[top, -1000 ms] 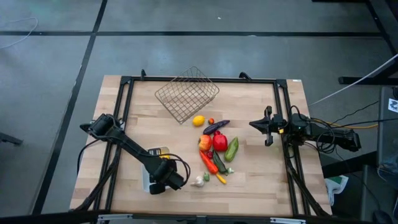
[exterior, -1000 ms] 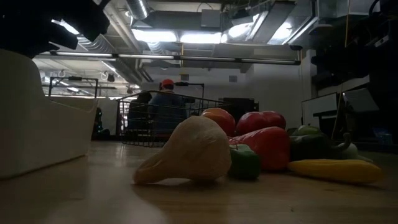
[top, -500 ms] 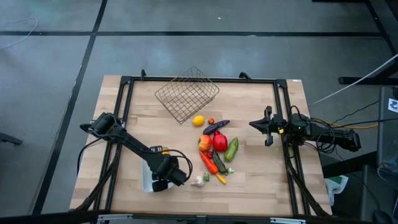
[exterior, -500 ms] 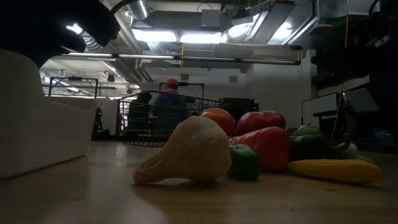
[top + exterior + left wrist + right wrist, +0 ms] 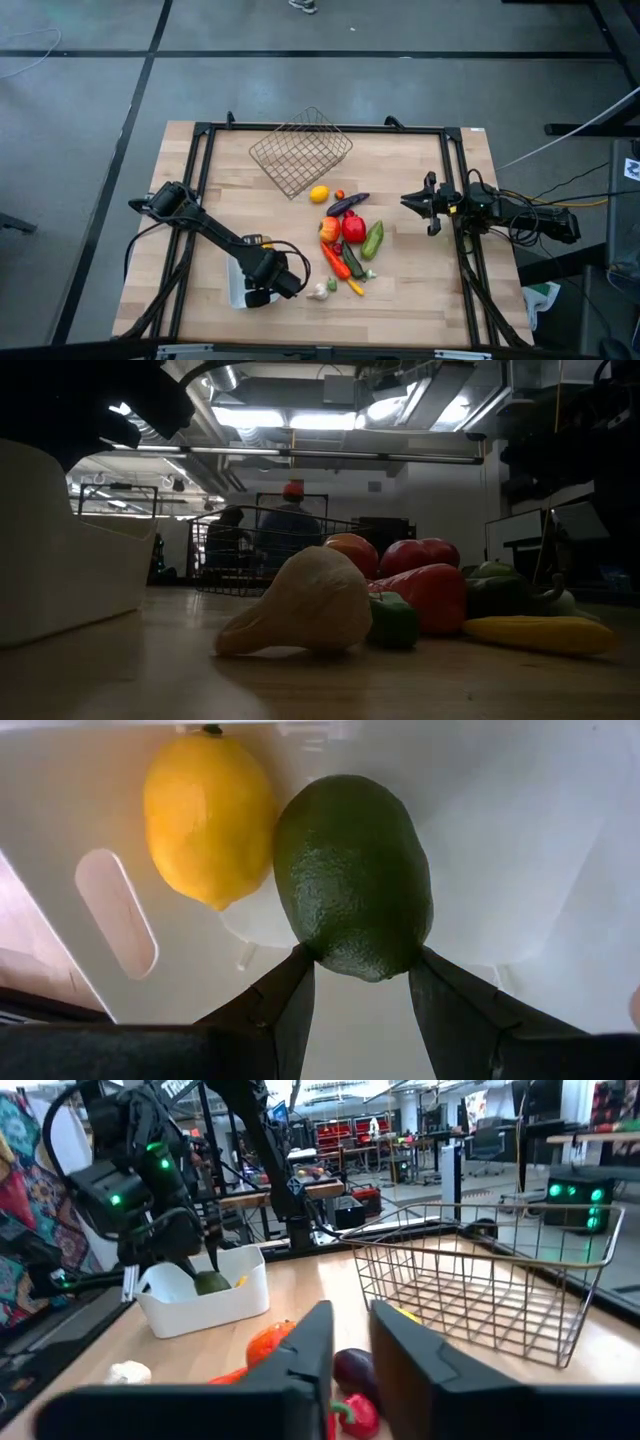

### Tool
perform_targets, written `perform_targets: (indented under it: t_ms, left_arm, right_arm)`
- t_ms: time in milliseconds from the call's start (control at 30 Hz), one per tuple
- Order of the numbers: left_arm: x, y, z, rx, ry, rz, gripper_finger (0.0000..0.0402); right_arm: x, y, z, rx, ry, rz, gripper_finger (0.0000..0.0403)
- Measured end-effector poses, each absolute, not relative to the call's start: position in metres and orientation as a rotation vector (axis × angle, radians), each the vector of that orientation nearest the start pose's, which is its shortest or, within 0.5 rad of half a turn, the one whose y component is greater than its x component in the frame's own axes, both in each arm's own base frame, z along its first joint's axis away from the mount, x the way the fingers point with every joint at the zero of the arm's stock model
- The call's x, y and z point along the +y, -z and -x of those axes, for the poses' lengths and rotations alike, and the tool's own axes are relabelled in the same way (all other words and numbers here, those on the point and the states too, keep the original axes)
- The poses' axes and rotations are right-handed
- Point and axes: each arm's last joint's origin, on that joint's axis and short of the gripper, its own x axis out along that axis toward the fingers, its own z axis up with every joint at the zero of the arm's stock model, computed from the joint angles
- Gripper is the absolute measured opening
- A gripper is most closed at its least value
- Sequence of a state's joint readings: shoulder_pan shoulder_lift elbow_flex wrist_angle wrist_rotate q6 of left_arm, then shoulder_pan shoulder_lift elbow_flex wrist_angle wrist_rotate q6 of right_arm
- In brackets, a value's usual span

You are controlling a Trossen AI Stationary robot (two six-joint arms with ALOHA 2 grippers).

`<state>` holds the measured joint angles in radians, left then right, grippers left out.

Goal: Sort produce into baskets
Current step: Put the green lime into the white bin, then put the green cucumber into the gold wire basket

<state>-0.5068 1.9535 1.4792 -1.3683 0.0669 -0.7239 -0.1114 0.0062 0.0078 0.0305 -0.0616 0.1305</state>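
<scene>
My left gripper (image 5: pixel 362 960) is over the white tray (image 5: pixel 236 290) at the table's near left, shut on a dark green avocado (image 5: pixel 352 875). A yellow lemon (image 5: pixel 208 815) lies in the tray beside the avocado. The other produce lies in a pile (image 5: pixel 348 245) at the table's middle, with a second lemon (image 5: pixel 319 194) toward the far side and the garlic (image 5: pixel 318 292) nearest the tray. The wire basket (image 5: pixel 300 152) stands at the far middle. My right gripper (image 5: pixel 405 200) is slightly open and empty at the right edge, pointing toward the pile. My left gripper pinches the avocado's upper end (image 5: pixel 325 950) between its two fingers, one on each side. The fingers come from above, pointing down. The avocado hangs lengthwise below them, down into the tray (image 5: pixel 205 1315); whether it touches the tray's floor cannot be told.
The black frame rails (image 5: pixel 203 180) run along the table's left, right and far sides. In the low view the garlic (image 5: pixel 300 605) lies in front of the pile and the tray's wall (image 5: pixel 60 550) is at the left. A person (image 5: pixel 290 525) moves in the room beyond.
My left gripper has gone a little toward the table's right and far side over the tray, then stayed there. The produce on the table has not moved.
</scene>
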Motion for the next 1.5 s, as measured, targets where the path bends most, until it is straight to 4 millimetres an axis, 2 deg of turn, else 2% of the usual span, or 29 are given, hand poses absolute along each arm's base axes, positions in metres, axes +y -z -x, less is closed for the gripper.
perform_targets:
  t_ms: [200, 367, 667, 833, 1000, 1267, 1500]
  left_arm:
    - [-0.166, -0.196, -0.295, 1.810, -0.257, 0.070, 0.0155]
    - [-0.165, -0.195, -0.296, 1.808, -0.258, 0.065, 0.0168]
    - [-0.165, -0.193, -0.298, 1.810, -0.259, 0.078, 0.0259]
    - [-0.166, -0.193, -0.297, 1.847, -0.189, 0.093, 0.0269]
    - [-0.162, -0.198, -0.297, 1.856, -0.193, 0.144, 0.0269]
    - [-0.147, -0.209, -0.293, 1.909, -0.306, 0.185, 0.0269]
    - [-0.143, -0.220, -0.290, 1.866, -0.296, 0.186, 0.0269]
  right_arm:
    - [-0.009, -0.169, -0.097, -0.036, 0.047, -0.149, 0.0143]
    - [-0.009, -0.169, -0.097, -0.036, 0.047, -0.149, 0.0173]
    - [-0.009, -0.169, -0.097, -0.041, 0.043, -0.149, 0.0184]
    - [-0.008, -0.175, -0.096, -0.049, 0.023, -0.147, 0.0184]
    - [-0.008, -0.193, -0.096, -0.074, 0.007, -0.142, 0.0184]
    - [-0.010, -0.207, -0.111, 0.047, 0.017, -0.155, 0.0189]
    - [-0.013, -0.224, -0.137, 0.232, 0.023, -0.110, 0.0251]
